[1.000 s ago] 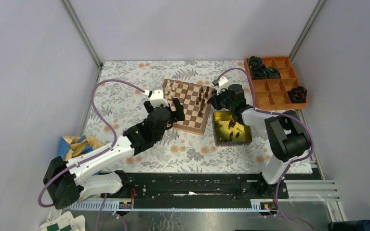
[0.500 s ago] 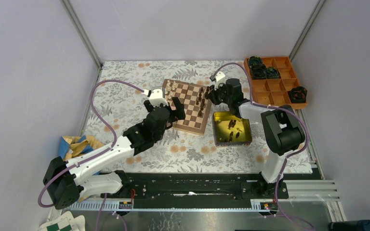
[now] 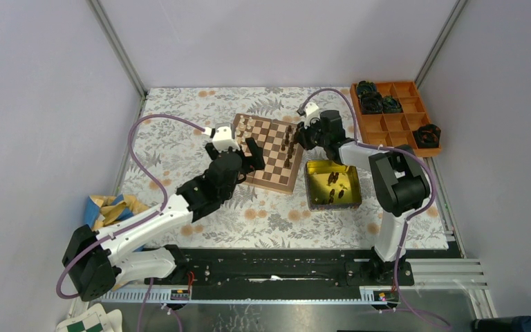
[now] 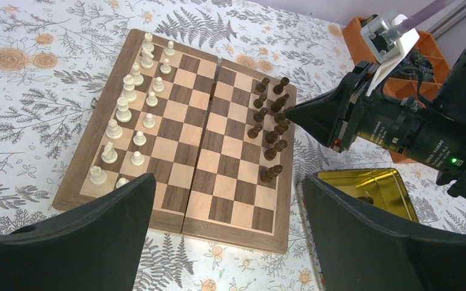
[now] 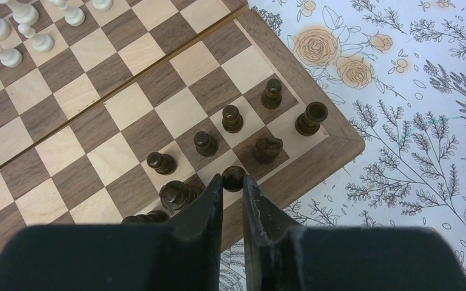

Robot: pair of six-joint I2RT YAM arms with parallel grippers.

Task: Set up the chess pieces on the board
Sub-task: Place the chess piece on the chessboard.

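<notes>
The right gripper (image 5: 233, 183) is pinched narrowly around a small dark piece (image 5: 233, 174), whose round head shows between the two fingertips, over the outermost row of the chessboard (image 5: 97, 121) just beside a dark knight (image 5: 267, 148); whether the piece's base touches the square cannot be told. A second ago this gripper was already at the board's far right edge, near the yellow tin (image 3: 308, 185), and since then it has shifted only slightly along that edge, where it now points in at the dark chessmen (image 4: 270, 121) gathered in two uneven rows along that side. More dark pieces lie loose inside the tin, which sits just beside the board's near right corner. The left gripper (image 4: 227, 182) has its fingers spread wide with nothing between them, hovering over the near edge of the board; it has barely shifted over the last second. The cream chessmen (image 4: 127, 112) stand in two rows on the side of the board opposite the dark set. The board rests at an angle on a floral cloth (image 3: 180, 131), with an orange compartment tray (image 3: 387, 142) at the far right
</notes>
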